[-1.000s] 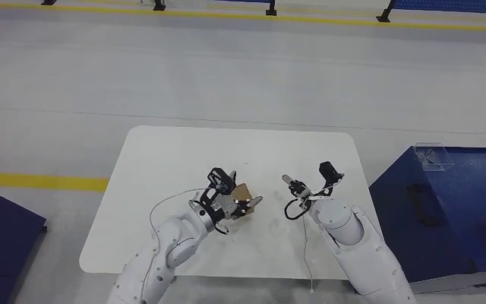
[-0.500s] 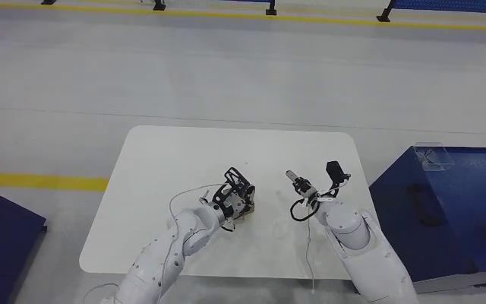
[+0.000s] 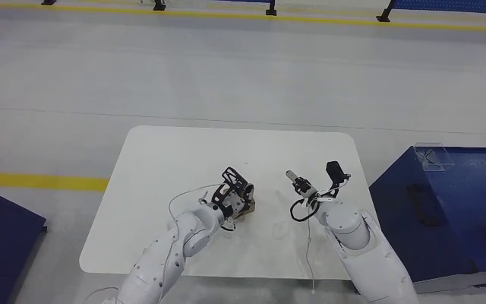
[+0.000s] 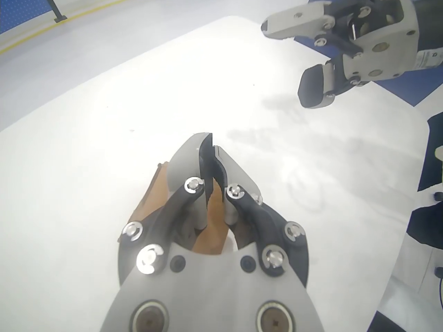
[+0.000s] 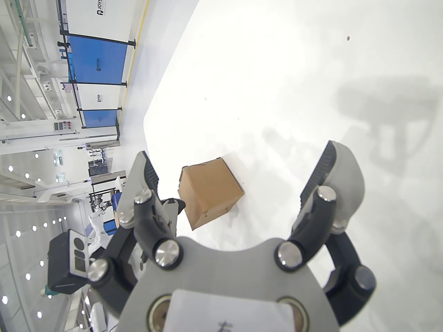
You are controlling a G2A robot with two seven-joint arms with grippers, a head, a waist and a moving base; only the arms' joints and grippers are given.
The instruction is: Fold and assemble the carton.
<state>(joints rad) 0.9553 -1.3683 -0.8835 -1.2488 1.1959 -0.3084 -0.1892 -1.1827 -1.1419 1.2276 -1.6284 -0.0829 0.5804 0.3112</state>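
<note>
A white table [image 3: 152,167] with rounded corners is standing on a pale grey floor [image 3: 228,68]. A small brown carton [image 5: 207,191] is sitting on it, a little toward the robot's side of the middle. It is showing a box shape and seems to be resting on one face, though its underside is hidden. Well apart from it, a tiny dark speck [image 5: 347,38] is lying on the bare white surface.

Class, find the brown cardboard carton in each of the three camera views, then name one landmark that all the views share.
Top view: the brown cardboard carton sits near the table's middle, at the left gripper.
Left wrist view: the carton is close to the camera, beneath the shut fingers.
Right wrist view: the carton stands on the table, beyond the open right gripper.
Shared landmark: the white table.
</note>
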